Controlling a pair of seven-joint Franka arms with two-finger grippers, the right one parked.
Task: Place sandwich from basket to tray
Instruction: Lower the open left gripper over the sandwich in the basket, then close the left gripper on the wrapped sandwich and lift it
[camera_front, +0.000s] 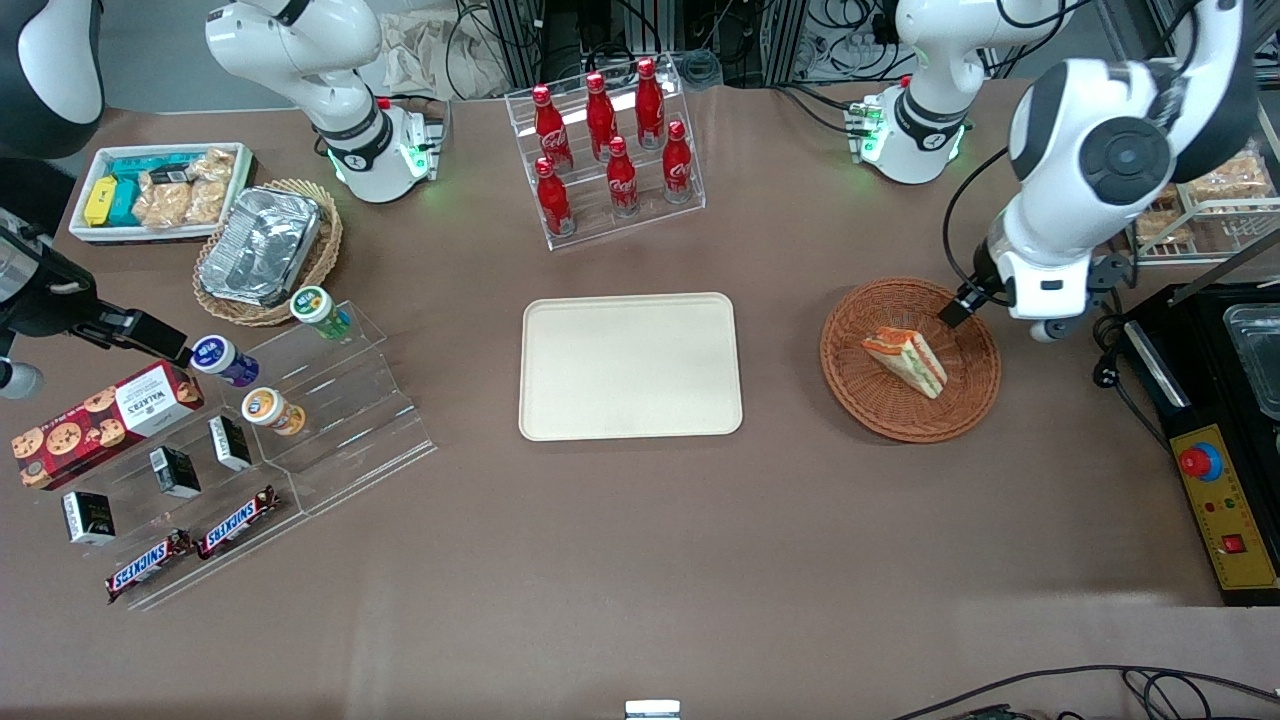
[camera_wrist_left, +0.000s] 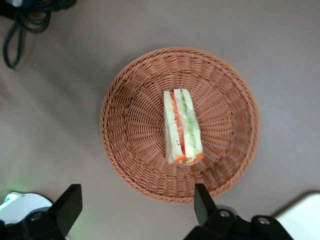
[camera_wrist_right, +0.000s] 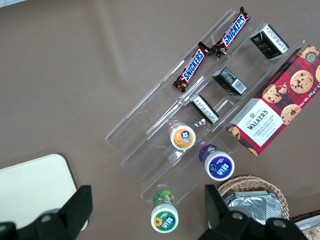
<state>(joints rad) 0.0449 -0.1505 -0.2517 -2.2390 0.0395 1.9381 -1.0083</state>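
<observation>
The tray (camera_front: 630, 366) lies bare; the spread pincer (camera_wrist_left: 137, 205) hovers over the basket's (camera_front: 880, 410) sandwich (camera_front: 906, 360).

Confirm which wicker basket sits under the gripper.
The reddish-brown round wicker basket holding the sandwich; the open gripper hovers above it. The tan basket holds foil.

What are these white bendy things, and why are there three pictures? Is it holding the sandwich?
The white things are robot arms. One picture looks down at the whole table; the other two come from small cameras on the arms' wrists. The working arm's gripper, its two-fingered hand, hangs open above the round brown basket. The sandwich lies in that basket, and nothing is held. The cream tray beside the basket has nothing on it. Red cola bottles, chocolate bars and a cookie box also sit on the table.
</observation>
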